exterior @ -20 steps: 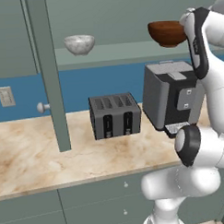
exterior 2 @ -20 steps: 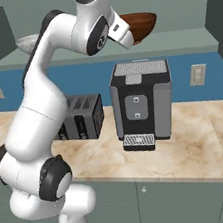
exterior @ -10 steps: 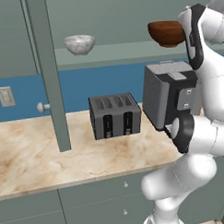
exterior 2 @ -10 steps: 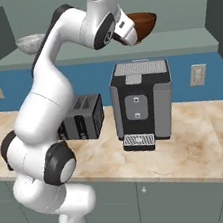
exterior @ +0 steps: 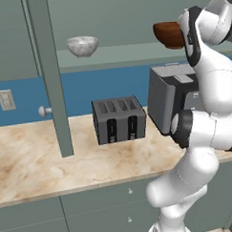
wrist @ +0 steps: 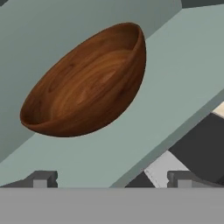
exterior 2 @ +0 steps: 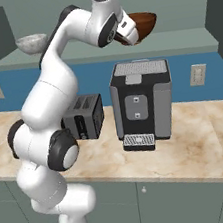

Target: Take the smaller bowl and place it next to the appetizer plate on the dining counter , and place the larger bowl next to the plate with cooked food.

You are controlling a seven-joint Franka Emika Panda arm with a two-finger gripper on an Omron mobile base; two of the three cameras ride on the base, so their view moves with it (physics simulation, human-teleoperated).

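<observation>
A: Item one, the fingers [wrist: 109,179]?
B: Spread wide, nothing between them; tips at 7 and 5 o'clock in the hand view, short of the bowl.

A: Item two, nearest object?
B: The larger bowl [wrist: 87,83], glossy reddish-brown wood, at 11 o'clock from the fingers, rim rolled toward the camera. It sits on the grey-green shelf [exterior: 134,50] above the coffee machine [exterior 2: 142,104]; in the right base view the hand is just beside it [exterior 2: 141,24].

A: Item three, further out?
B: The smaller bowl [exterior: 82,46], marbled grey-white, same shelf, well apart at 9 o'clock from the wooden one. Below it, a toaster [exterior: 119,120] on the beige marble surface [exterior: 38,159].

A: Handling note?
B: My judgement: the step is grasping the wooden bowl. Straddle one wall at the rim, one finger inside and one outside, then close. Lift clear of the shelf edge before swinging away, since the glossy wall may slip.
</observation>
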